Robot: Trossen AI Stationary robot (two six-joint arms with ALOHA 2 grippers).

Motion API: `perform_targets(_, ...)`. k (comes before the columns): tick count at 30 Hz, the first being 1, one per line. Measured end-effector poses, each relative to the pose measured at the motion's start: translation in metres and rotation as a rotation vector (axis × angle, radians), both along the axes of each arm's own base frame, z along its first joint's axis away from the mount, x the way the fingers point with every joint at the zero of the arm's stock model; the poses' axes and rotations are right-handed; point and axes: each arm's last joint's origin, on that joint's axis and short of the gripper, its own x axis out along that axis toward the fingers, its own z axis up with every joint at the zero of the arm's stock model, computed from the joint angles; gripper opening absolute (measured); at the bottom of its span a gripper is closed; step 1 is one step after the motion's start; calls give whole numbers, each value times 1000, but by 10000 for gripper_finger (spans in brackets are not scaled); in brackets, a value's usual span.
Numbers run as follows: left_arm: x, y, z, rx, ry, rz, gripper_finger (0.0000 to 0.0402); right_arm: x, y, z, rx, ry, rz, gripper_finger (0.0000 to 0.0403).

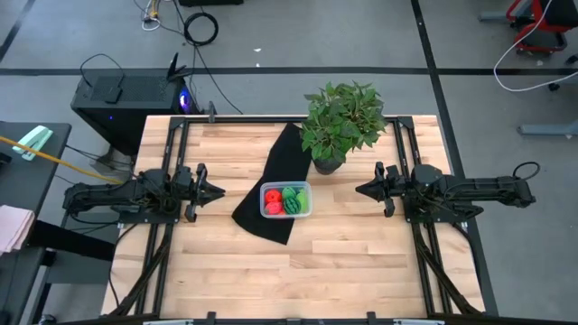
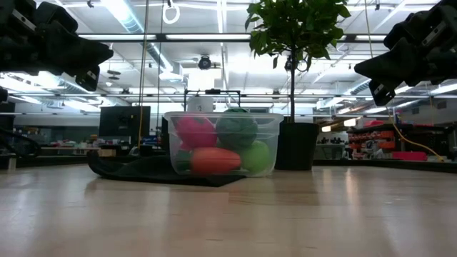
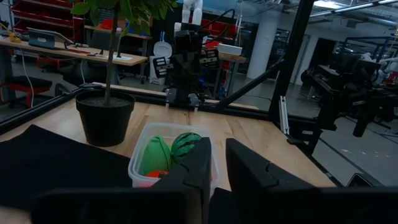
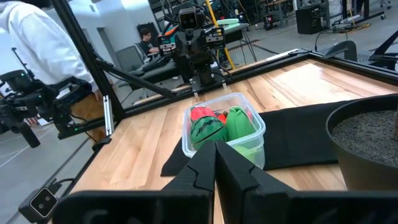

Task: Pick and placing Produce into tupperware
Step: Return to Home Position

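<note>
Our left hand (image 1: 217, 191) hangs raised to the left of the tupperware (image 1: 311, 200), fingers a slit apart and empty. Our right hand (image 1: 361, 190) hangs raised to its right, pinched closed on nothing. The tupperware sits on a black cloth (image 1: 280, 158) on the bench (image 1: 226, 271) and holds the toy produce (image 1: 284, 199). A potted plant (image 1: 341, 117) stands just behind it.

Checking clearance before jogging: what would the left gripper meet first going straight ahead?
Probably the right gripper facing it. The left gripper hangs higher than the tupperware, so it likely passes over; heights are hard to judge.
</note>
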Motion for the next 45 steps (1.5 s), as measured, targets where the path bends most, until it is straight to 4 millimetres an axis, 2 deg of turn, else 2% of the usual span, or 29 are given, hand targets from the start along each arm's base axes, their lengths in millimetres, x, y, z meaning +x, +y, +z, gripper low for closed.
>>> perform_targets(34,0,0,0,0,0,0,64,0,0,0,0,0,0,13)
perform_targets(45,0,0,0,1,0,0,53,0,0,0,0,0,0,13)
